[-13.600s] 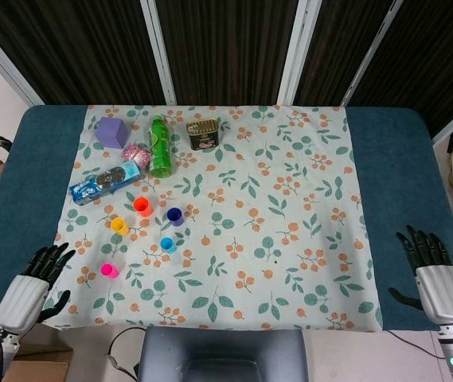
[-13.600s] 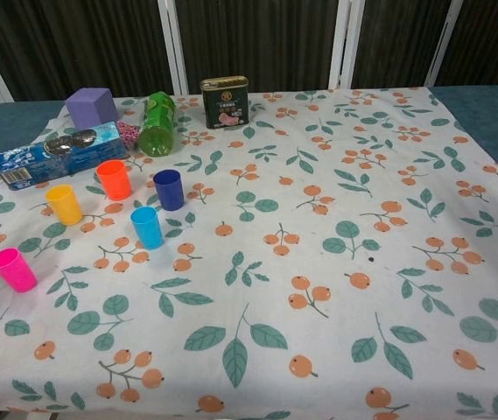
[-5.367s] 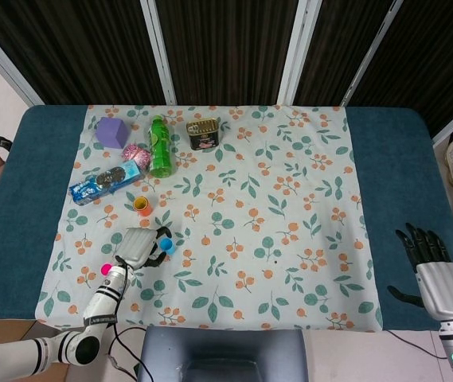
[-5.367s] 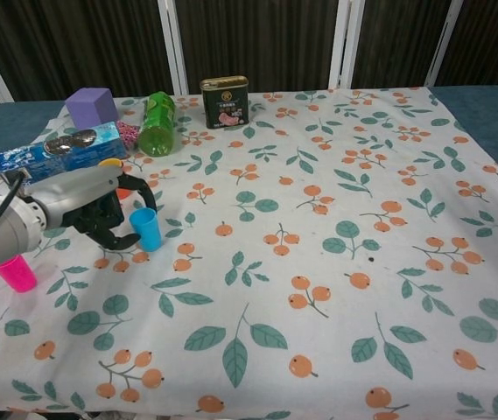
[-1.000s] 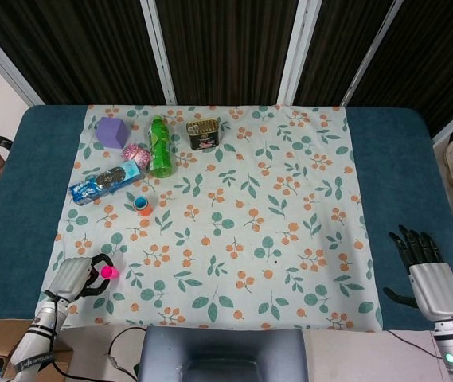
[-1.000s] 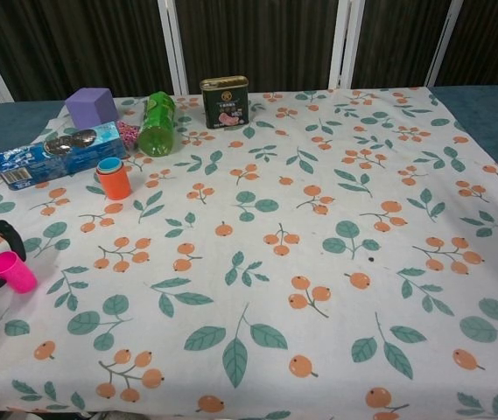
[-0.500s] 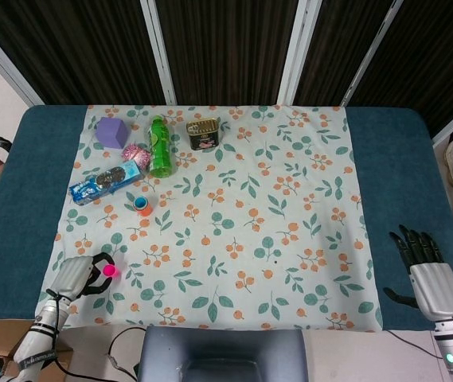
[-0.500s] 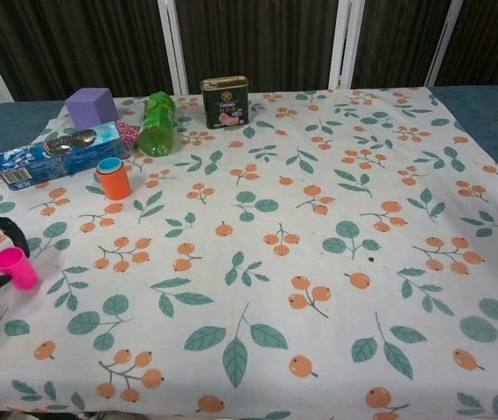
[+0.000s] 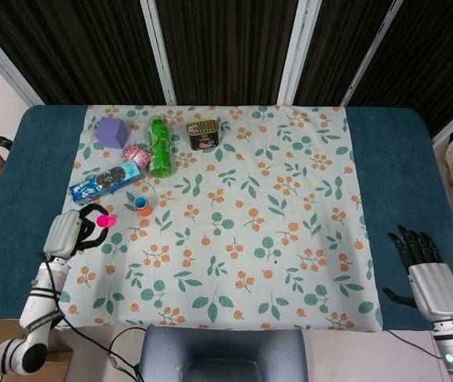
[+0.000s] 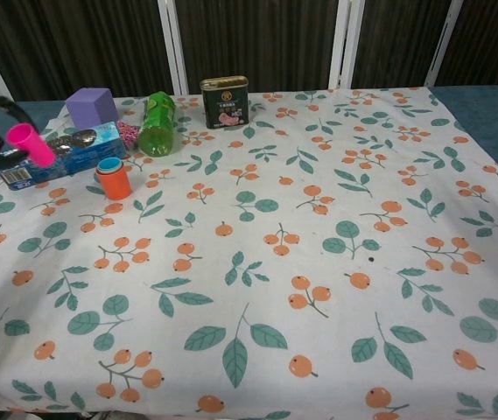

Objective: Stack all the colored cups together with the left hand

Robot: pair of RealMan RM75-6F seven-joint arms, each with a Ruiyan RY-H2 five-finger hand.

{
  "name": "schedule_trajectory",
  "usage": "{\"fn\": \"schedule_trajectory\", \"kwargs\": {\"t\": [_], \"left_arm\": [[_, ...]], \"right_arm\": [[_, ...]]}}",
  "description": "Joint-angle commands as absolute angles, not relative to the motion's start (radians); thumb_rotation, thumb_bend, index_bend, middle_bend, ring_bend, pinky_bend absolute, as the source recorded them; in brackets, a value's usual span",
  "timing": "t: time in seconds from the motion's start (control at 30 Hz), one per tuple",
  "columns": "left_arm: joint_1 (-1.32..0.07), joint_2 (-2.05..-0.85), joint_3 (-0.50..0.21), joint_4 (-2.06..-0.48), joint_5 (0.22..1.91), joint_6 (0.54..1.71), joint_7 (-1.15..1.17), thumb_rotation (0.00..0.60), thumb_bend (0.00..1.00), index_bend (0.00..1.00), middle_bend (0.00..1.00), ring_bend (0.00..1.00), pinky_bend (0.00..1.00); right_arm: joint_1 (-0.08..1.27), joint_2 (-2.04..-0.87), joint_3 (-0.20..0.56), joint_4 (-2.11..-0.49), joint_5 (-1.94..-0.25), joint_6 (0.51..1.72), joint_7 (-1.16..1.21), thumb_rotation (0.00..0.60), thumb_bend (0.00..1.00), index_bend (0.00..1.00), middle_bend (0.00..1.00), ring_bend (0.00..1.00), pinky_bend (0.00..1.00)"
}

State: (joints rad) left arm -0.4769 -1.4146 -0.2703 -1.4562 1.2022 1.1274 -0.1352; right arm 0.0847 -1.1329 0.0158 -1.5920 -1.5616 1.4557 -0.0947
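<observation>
Pink cup [image 9: 106, 219] sits pinched in your left hand [image 9: 68, 231], lifted off the surface and tipped on its side in the chest view, just short of the stack. That stack [image 10: 113, 178] stands near the blue biscuit packet [image 10: 60, 154]: an orange cup on the outside with a blue rim showing inside it. No other loose cups show, so you look to be on the last nesting step.

For the next move, you'd need to bring the pink cup over the stack's mouth, turn it upright with its base down, and line it up before letting go; a skewed entry could topple the stack.

Your right hand [image 9: 427, 274] hovers at the right side with its fingers spread, holding nothing.

Beyond these lie a green bottle [image 9: 159, 147], a dark tin [image 9: 203, 134] and a purple block [image 9: 111, 131] on the floral cloth [image 9: 290, 239], with dark panels behind.
</observation>
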Motion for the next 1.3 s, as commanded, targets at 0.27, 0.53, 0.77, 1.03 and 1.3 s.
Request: {"fn": "schedule_trajectory", "kwargs": {"t": [0.27,0.53,0.77,1.03,1.3], "left_arm": [[-0.67,-1.61,-0.371,-1.252,1.032,1.018,0.039,0.6,0.36,0.53,1.0,1.0,1.0],[-0.704,-1.663,-0.366,-1.161,0.999,0.988,0.063,0.6,0.36,0.53,1.0,1.0,1.0],[-0.702,-1.662,-0.359,-1.146,0.993,0.98,0.06,0.6,0.36,0.53,1.0,1.0,1.0],[-0.698,-1.654,-0.325,-1.133,0.984,0.926,0.066,0.6,0.36,0.27,1.0,1.0,1.0],[-0.675,-1.625,-0.311,-1.197,1.042,0.968,0.022,0.6,0.36,0.0,1.0,1.0,1.0]], "right_arm": [[0.086,-1.128,0.027,-1.589,-1.539,1.451,-0.091,0.6,0.15,0.0,0.0,0.0,0.0],[0.084,-1.124,0.029,-1.591,-1.537,1.455,-0.081,0.6,0.15,0.0,0.0,0.0,0.0],[0.083,-1.124,0.028,-1.591,-1.538,1.456,-0.079,0.6,0.15,0.0,0.0,0.0,0.0],[0.082,-1.126,0.028,-1.591,-1.536,1.456,-0.086,0.6,0.15,0.0,0.0,0.0,0.0],[0.081,-1.126,0.026,-1.591,-1.541,1.46,-0.083,0.6,0.15,0.0,0.0,0.0,0.0]]}}
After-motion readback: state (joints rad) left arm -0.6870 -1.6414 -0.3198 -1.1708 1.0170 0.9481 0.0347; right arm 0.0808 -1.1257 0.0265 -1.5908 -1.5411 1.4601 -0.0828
